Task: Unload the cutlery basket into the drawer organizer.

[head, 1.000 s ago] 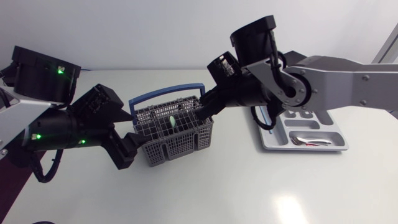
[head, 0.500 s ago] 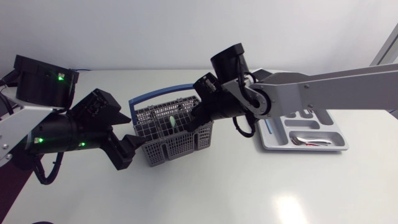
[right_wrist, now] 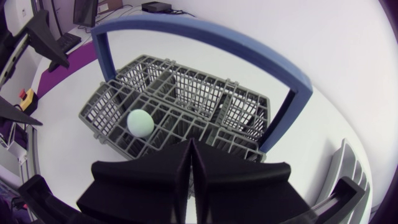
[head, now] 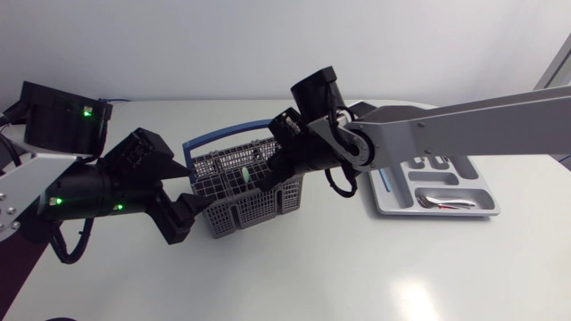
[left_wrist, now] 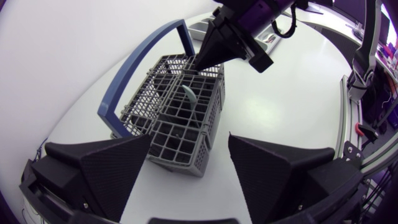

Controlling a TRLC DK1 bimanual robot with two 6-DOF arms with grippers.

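One green-handled utensil (head: 243, 173) upright in the basket (head: 234, 217), mid desk (head: 357, 267).
Probably light, stiff, slick plastic; best pinched across the rounded handle end. Right tool (head: 268, 181) closed tight, empty, tip at basket top; left tool (left_wrist: 189, 142) spread wide just beside it.
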